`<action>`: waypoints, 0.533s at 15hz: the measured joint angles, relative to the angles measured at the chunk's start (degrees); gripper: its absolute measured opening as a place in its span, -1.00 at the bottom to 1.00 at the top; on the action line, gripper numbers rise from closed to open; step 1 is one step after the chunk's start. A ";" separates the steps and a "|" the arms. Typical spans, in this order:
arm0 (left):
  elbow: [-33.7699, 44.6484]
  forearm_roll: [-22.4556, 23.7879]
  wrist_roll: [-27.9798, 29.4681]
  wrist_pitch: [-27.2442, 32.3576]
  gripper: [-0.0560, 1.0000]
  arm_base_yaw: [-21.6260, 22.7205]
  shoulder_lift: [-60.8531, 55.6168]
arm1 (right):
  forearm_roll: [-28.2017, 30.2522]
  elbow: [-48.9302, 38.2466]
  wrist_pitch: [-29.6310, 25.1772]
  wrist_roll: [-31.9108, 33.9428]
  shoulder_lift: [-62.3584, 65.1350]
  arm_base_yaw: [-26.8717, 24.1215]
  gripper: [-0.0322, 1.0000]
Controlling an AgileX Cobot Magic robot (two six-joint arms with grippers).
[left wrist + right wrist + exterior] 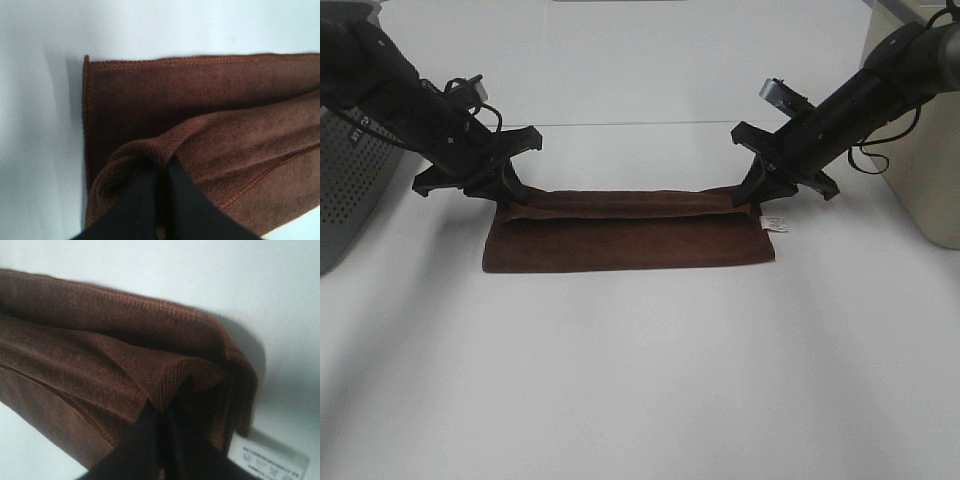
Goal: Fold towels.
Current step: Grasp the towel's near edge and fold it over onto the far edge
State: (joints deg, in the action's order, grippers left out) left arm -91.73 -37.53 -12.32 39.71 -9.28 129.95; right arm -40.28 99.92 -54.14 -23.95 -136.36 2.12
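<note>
A dark reddish-brown towel [630, 240] lies on the white table, folded into a long strip. A fold of it is lifted and stretched between my two grippers. My left gripper [510, 200] is shut on the towel's left end; the left wrist view shows its black fingers [145, 200] pinching the cloth [200, 100]. My right gripper [755, 197] is shut on the right end; the right wrist view shows its fingers [150, 440] clamped on the cloth [100, 340]. A small white tag [776, 223] sticks out at the right end, also seen in the right wrist view [267, 460].
A grey perforated bin [350, 180] stands at the left edge of the table. A beige box [920, 160] stands at the right edge. The white tabletop [640, 380] stretches in front of the towel.
</note>
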 joint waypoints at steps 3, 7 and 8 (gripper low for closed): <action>-0.23 -0.46 -0.92 -2.41 -0.86 -0.17 0.23 | -0.23 0.00 0.92 0.00 -0.11 0.00 -0.92; -0.23 0.29 -2.12 -3.27 -0.10 0.00 0.63 | 1.32 0.00 0.97 0.00 -0.11 -0.11 -0.23; -0.23 0.34 -2.12 -3.27 0.20 0.11 0.63 | 1.32 0.00 0.57 0.00 -0.11 -0.17 0.02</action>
State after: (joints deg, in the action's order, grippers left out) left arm -91.96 -37.18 -14.44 36.44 -9.17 130.58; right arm -38.96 99.92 -53.57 -23.95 -136.48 1.95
